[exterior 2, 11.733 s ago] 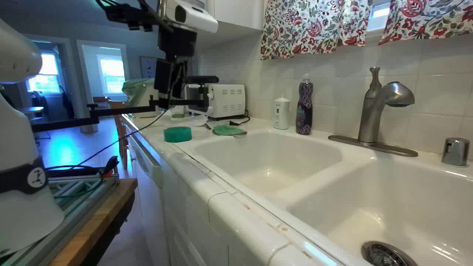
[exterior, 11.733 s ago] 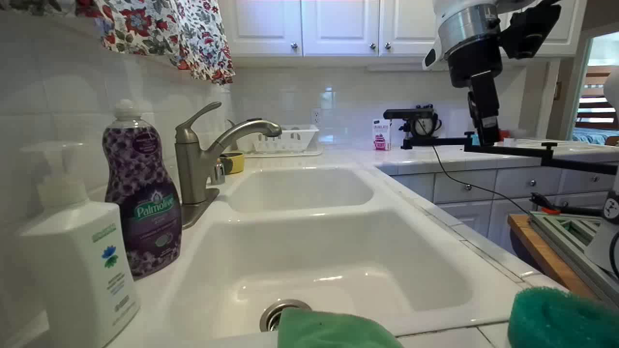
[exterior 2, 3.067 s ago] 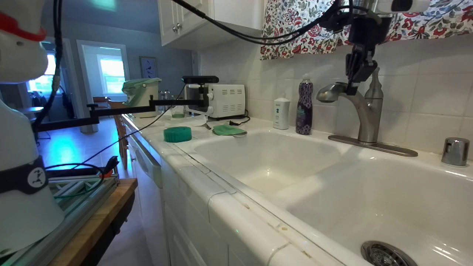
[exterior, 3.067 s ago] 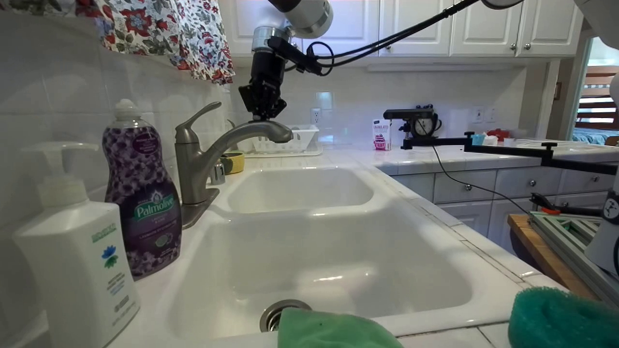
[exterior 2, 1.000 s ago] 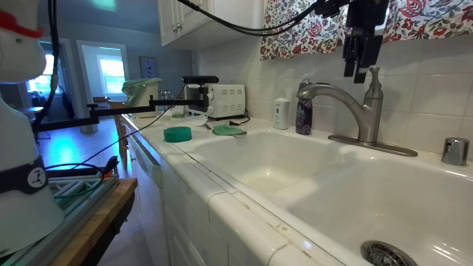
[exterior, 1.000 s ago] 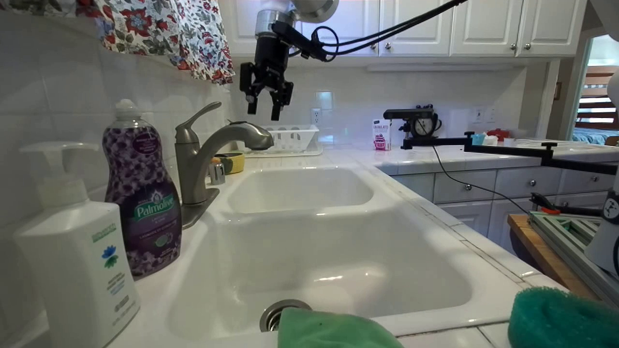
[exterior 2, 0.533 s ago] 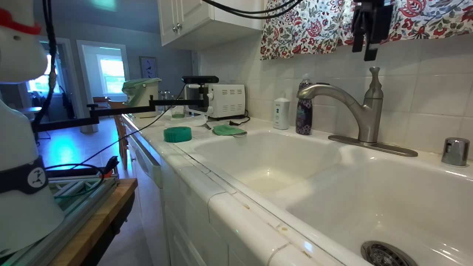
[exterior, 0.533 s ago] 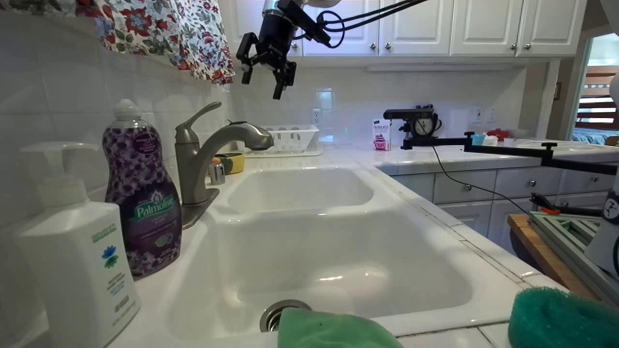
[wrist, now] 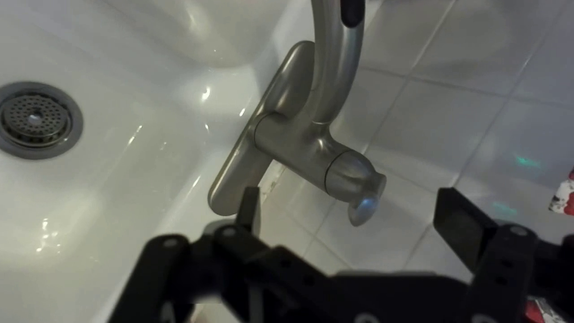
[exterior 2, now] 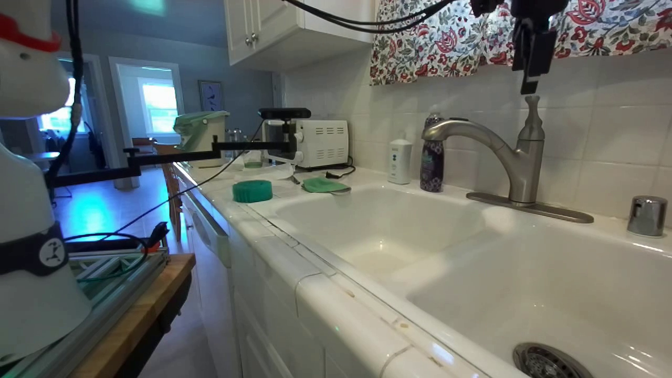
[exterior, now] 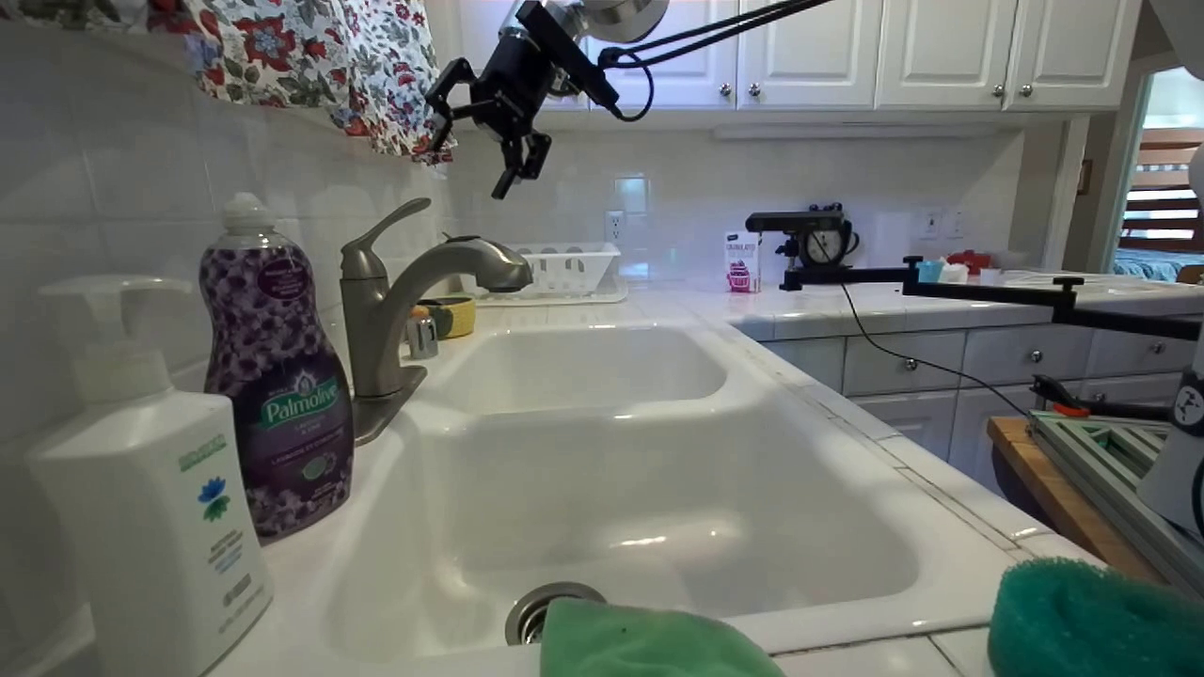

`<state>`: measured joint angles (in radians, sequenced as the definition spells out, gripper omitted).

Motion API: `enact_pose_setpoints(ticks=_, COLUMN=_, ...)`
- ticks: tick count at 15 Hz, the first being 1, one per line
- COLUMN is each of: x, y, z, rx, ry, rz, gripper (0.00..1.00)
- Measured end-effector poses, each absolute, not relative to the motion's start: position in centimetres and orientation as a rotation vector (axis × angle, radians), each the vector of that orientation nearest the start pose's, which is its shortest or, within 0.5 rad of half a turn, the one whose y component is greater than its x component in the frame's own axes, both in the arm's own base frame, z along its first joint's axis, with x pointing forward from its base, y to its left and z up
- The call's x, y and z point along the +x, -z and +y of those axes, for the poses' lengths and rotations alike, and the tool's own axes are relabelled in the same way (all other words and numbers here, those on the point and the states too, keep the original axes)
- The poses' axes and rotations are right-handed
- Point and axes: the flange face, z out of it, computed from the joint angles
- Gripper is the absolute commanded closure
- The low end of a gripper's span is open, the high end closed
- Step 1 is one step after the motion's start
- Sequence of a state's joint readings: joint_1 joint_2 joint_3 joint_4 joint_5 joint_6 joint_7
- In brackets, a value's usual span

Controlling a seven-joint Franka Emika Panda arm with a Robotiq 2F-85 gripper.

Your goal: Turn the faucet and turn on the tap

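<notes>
In an exterior view the grey faucet [exterior: 370, 329] stands upright at the left of the white sink [exterior: 611, 411], on the far side of the purple soap bottle [exterior: 277, 404]. The faucet's spout [exterior: 503, 270] reaches right; the lever handle [exterior: 388, 223] slants up. Above, apart from it, hangs the tilted gripper [exterior: 470, 162], fingers [wrist: 462, 224] spread wide; in the wrist view the handle shows past the gap between them.

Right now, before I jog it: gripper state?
Gripper: open, holding nothing; in the wrist view the faucet lever shows between its spread jaws, ungripped.
</notes>
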<state>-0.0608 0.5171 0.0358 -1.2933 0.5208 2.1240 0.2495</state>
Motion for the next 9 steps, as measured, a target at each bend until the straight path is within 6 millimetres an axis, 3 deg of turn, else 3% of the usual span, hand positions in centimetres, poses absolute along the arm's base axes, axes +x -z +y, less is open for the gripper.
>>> enact_pose_setpoints(ticks=3, x=74.9, y=-46.9, z=-0.2, rx=-2.466, ry=0.357, rz=0.664, gripper=0.03)
enact_pose_setpoints(ticks=5, x=75.3, y=-45.9, z=-0.1, rx=-2.438, ry=0.37, rz=0.674, gripper=0.16)
enact_pose_setpoints(ticks=6, x=75.5, y=-45.6, z=0.0, rx=-2.425, ry=0.377, rz=0.676, gripper=0.3)
enact_pose_setpoints(ticks=9, x=75.8, y=-45.5, z=0.2, rx=-2.391, ry=0.392, rz=0.676, gripper=0.56)
